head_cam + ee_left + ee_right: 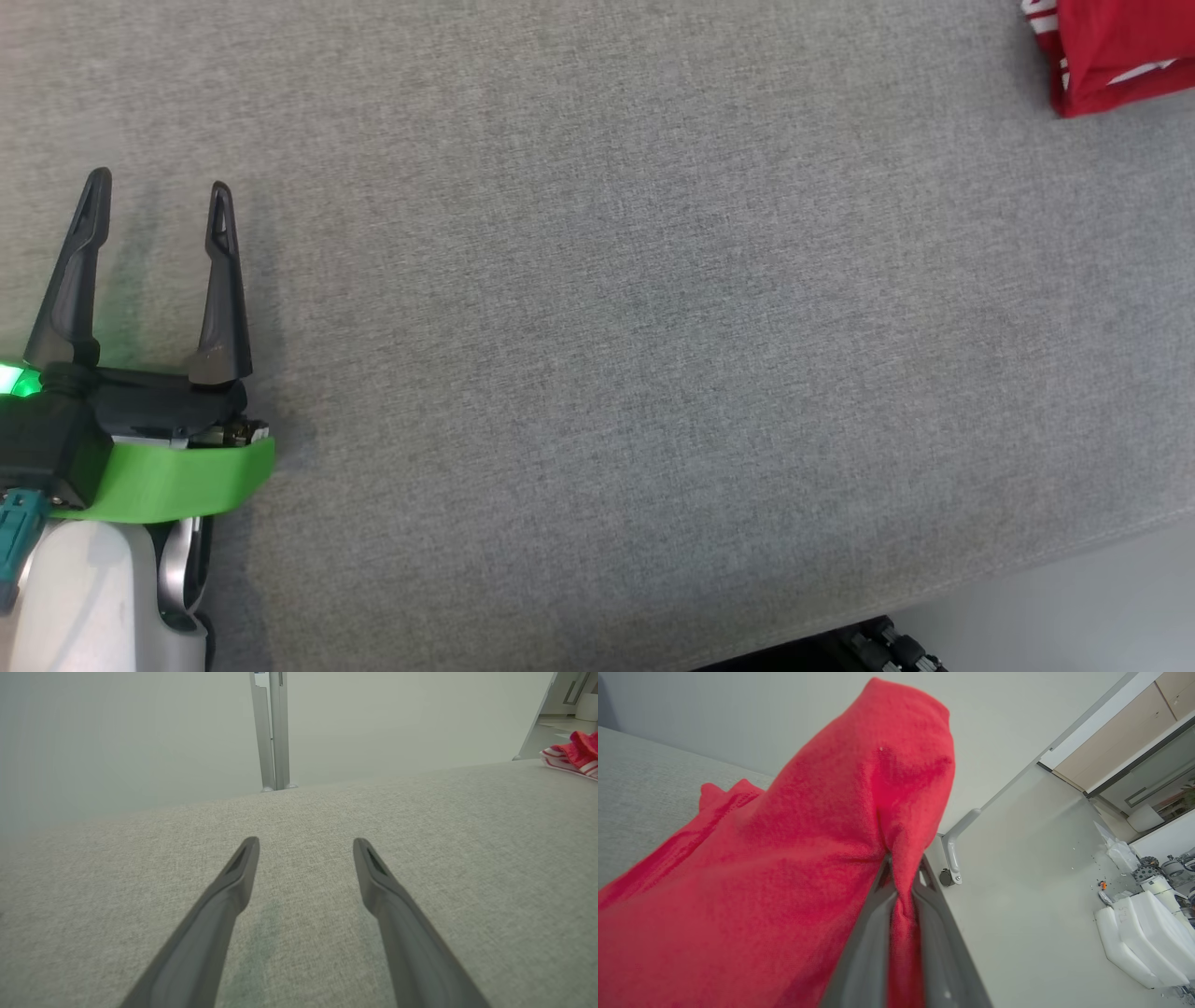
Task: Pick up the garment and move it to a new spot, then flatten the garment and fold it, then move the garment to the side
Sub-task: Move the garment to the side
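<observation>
**Layout, left to right.** The left gripper (159,185) hovers over the left part of the table (597,327). Its two dark fingers are spread wide with nothing between them. In the left wrist view the same gripper (306,842) points across bare grey cloth toward a metal post (273,732) at the table's far edge. The middle of the table carries nothing. The garment (1111,56), red with white stripes, lies at the far right corner of the table, well apart from the left gripper. The left wrist view shows it (577,751) near the right-hand table edge. In the right wrist view the right gripper (905,872) has its fingers pressed together on a fold of the garment (808,858). The pinched cloth is drawn up into a peak, while the lower part trails onto the table.

**Task status.**
- The garment is gripped and partly lifted, so a carry is in hand.
- The pictures do not settle whether this is the first pick-up or the final move to the side.
- The garment looks bunched rather than laid flat. On that reading, the move to a new spot, the flattening, the fold and the set-aside all remain.
- The wide bare table offers ample room for spreading.

**Count.**
- Grippers: two, one spread and one pinching.
- Fingers per gripper: two.
- Tables: one.
- Posts: one.
- Garments: one.
</observation>
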Controlling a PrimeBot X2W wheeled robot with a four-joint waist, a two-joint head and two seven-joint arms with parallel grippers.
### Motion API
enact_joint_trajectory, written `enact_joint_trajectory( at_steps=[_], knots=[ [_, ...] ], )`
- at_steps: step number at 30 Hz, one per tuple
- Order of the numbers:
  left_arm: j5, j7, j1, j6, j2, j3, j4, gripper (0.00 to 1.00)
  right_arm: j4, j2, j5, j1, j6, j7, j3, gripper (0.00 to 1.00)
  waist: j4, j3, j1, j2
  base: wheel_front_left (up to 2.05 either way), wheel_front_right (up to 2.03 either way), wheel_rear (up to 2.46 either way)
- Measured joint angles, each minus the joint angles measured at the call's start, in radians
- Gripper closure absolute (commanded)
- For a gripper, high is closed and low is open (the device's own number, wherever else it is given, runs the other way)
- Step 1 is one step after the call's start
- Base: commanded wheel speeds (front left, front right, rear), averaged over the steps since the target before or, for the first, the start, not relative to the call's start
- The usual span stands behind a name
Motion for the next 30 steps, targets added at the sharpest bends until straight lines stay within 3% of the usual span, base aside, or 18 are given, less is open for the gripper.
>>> enact_joint_trajectory(
  at_steps=[8,10,11,22,30],
  knots=[
    [0.0,0.022,0.011,0.009,0.013,0.004,-0.058,0.0,0.035,-0.011,-0.023,-0.084,0.0,0.026,0.011,1.0,-0.022,0.032,0.0,0.0,0.0,0.0,0.0],
    [-0.001,0.023,0.012,0.01,0.013,0.002,-0.063,0.0,0.065,-0.009,-0.033,-0.103,0.0,0.033,0.009,0.52,-0.019,0.033,-0.0001,0.0,0.0,0.0,0.0],
    [-0.001,0.023,0.013,0.01,0.013,0.002,-0.064,0.0,0.084,-0.007,-0.043,-0.112,0.0,0.039,0.007,0.0,-0.017,0.033,-0.0001,0.0,0.0,0.0,0.0],
    [-0.02,0.007,0.037,0.027,0.004,0.008,-0.004,0.0,0.14,0.046,-0.092,-0.136,0.0,-0.036,0.016,0.0,-0.004,-0.017,-0.0001,0.0,0.0,0.0,0.0],
    [-0.04,-0.005,0.068,0.031,-0.031,0.01,0.085,0.0,0.06,0.112,-0.113,-0.094,0.0,-0.094,0.033,0.0,0.012,-0.114,-0.0002,0.0,0.0,0.0,0.0]
  ],
)
